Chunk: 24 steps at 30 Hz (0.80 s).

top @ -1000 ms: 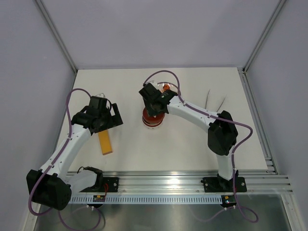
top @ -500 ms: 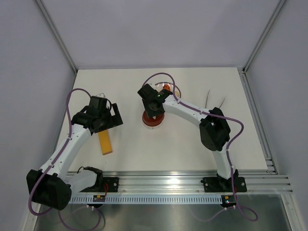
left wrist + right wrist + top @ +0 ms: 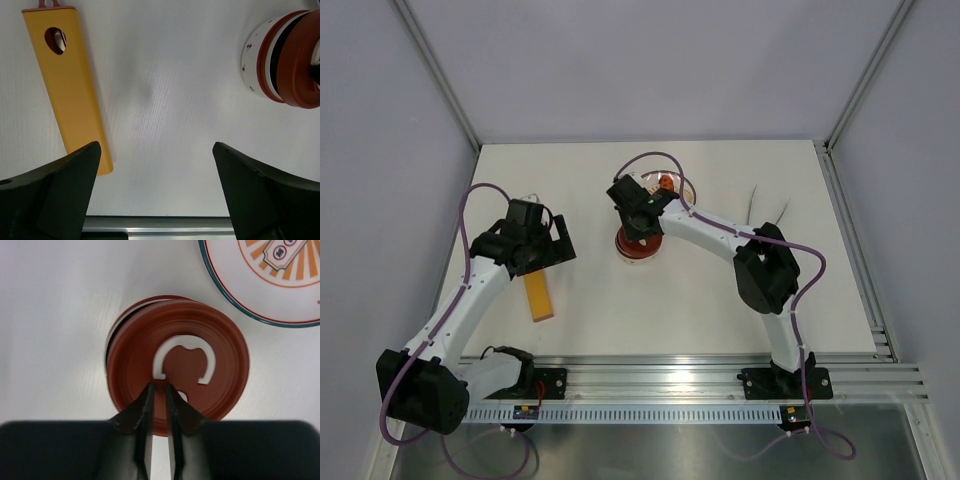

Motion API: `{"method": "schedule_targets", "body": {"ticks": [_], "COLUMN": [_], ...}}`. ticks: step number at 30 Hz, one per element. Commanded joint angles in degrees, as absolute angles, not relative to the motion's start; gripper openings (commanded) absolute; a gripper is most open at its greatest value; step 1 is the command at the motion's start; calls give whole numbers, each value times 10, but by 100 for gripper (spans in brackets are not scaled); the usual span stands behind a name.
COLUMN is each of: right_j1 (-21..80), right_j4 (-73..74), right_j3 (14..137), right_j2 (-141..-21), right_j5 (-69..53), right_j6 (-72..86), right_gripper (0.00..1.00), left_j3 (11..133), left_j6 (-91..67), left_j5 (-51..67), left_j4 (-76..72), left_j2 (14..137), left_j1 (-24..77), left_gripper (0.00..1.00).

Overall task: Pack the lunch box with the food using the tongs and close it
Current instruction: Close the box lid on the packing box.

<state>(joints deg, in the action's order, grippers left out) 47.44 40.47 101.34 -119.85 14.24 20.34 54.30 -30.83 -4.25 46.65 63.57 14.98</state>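
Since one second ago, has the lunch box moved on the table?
No. In the top view the lunch box lies at the same spot, with the same gap to the right of the yellow bar.

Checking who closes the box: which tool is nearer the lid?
Right. The right tool is directly over the lid, tips close to its top; the left tool sits off to the side, near the yellow bar.

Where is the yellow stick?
In the top view the yellow stick lies flat on the table's left side, beside the left arm, left of the lunch box.
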Motion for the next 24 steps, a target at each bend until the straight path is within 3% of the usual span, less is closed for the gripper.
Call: {"method": "schedule_targets", "body": {"ticks": [1, 15, 22, 24], "right_j1": [469, 469, 450, 438], "right_j4": [378, 385, 406, 407], "right_j3": [1005, 1019, 1039, 1018], "right_j2": [-1189, -1144, -1100, -1079], "right_j5": [124, 128, 139, 140], "right_j6": [204, 205, 202, 211], "right_gripper": [18, 19, 28, 36], "left_j3": [564, 559, 580, 605], "left_j6": [-298, -303, -308, -303], "left_j5": [-41, -26, -12, -25], "left_j4": [452, 440, 429, 432], "left_j2": [633, 639, 656, 666], "left_j1": [148, 149, 154, 173], "left_gripper": [99, 99, 99, 99]}}
